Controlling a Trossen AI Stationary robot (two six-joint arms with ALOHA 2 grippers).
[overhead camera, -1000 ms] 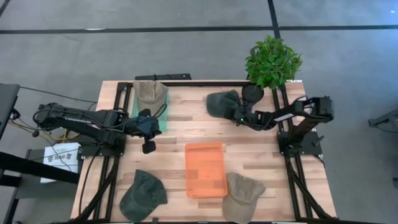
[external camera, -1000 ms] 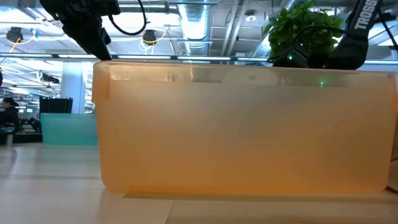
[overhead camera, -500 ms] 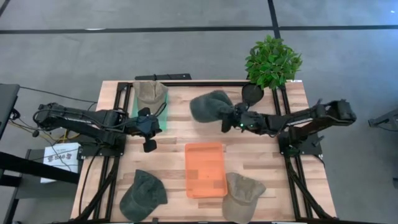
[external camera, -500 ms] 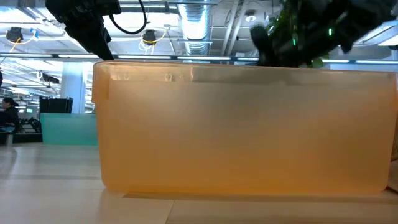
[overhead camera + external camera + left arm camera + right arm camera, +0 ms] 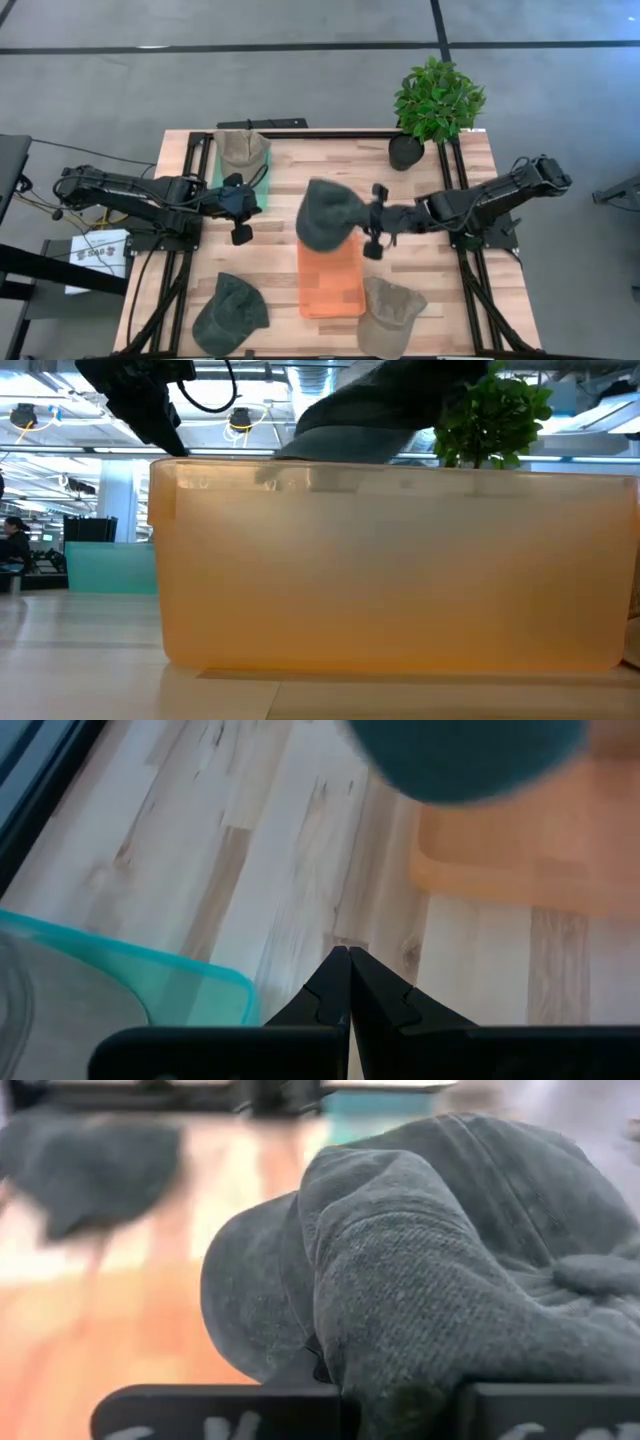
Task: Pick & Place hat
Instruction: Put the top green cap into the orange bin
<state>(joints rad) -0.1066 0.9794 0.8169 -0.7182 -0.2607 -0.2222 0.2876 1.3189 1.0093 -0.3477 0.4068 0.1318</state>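
My right gripper [image 5: 358, 220] is shut on a dark grey-green hat [image 5: 325, 214] and holds it in the air over the far end of the orange tray [image 5: 330, 280]. The hat fills the right wrist view [image 5: 450, 1250] and shows above the tray's rim in the low view [image 5: 370, 410]. My left gripper [image 5: 240, 232] is shut and empty [image 5: 347, 960] beside the teal bin [image 5: 258, 190], which holds a tan hat [image 5: 241, 150]. My right gripper pinches a bunched fold of the hat's cloth [image 5: 400, 1380] between its two fingers, at the hat's right-hand edge [image 5: 350, 218]. The fingers come slanting down from the table's right side. The hat is lifted clear and bulges out past the fingertips toward the table's left.
A dark green hat [image 5: 230, 306] lies at the near left and a tan hat [image 5: 390, 308] at the near right, next to the tray. A potted plant [image 5: 437, 100] stands at the far right corner. The orange tray fills the low view [image 5: 400, 570].
My right gripper has carried the dark hat from beside the plant pot toward the table's left and near edge. It stays shut on the hat, which now hangs over the tray's far end.
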